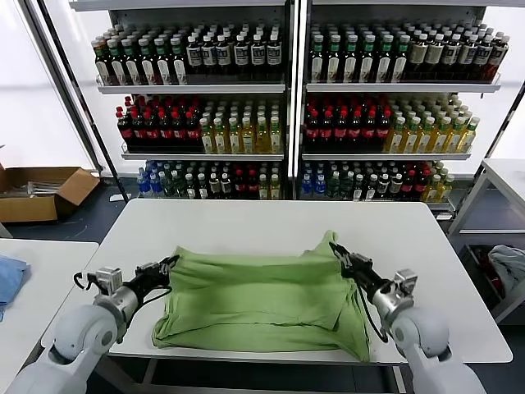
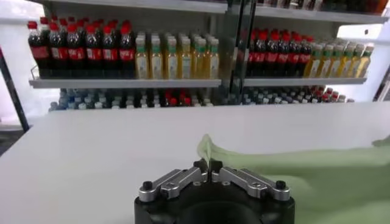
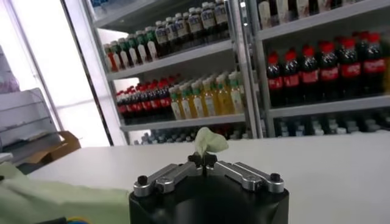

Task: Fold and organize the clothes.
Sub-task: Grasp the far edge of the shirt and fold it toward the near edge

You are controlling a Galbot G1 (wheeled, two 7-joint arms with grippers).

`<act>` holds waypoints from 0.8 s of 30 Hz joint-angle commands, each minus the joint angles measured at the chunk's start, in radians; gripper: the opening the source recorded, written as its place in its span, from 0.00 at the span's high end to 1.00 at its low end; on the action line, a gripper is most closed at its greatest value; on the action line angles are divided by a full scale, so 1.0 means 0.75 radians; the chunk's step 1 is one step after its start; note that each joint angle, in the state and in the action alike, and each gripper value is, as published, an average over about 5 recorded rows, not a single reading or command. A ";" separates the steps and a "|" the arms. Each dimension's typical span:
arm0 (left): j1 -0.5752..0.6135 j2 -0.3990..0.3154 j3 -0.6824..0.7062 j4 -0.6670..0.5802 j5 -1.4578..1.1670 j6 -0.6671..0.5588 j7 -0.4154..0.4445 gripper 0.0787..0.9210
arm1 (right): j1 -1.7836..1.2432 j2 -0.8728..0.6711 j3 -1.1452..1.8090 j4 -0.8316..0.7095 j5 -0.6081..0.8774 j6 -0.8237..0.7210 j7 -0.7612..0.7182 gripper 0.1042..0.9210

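The clothes, a light green shirt [image 1: 262, 300], lie folded over on the white table [image 1: 246, 217] near its front edge, plain green side up. My left gripper [image 1: 172, 263] is shut on the shirt's left corner, and a thin fold of green cloth [image 2: 207, 149] rises from between its fingertips. At the shirt's far right corner my right gripper [image 1: 335, 247] is shut on another pinch of cloth [image 3: 207, 141]. Both corners are held slightly above the table.
Shelves of bottled drinks [image 1: 279, 107] stand behind the table. A second white table [image 1: 33, 279] on the left carries a light blue cloth [image 1: 8, 279]. A cardboard box [image 1: 41, 190] sits on the floor at the far left. Another white table [image 1: 504, 176] stands at the right.
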 commanded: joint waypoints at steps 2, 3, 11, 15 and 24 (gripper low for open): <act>0.399 0.012 -0.159 -0.165 0.044 0.033 0.031 0.99 | -0.462 0.037 0.163 0.223 -0.134 0.054 -0.006 1.00; 0.420 0.012 -0.163 -0.168 0.058 0.034 0.038 0.99 | -0.485 0.042 0.166 0.234 -0.144 0.058 -0.006 1.00; 0.501 -0.020 -0.176 -0.209 0.112 0.057 0.055 0.99 | -0.543 0.050 0.181 0.287 -0.251 0.030 0.034 0.98; 0.515 -0.032 -0.197 -0.233 0.152 0.059 0.048 0.94 | -0.487 0.017 0.216 0.266 -0.238 0.033 0.039 0.86; 0.566 -0.048 -0.334 -0.277 0.131 0.058 -0.007 0.64 | -0.395 -0.025 0.390 0.137 -0.138 0.231 -0.010 0.55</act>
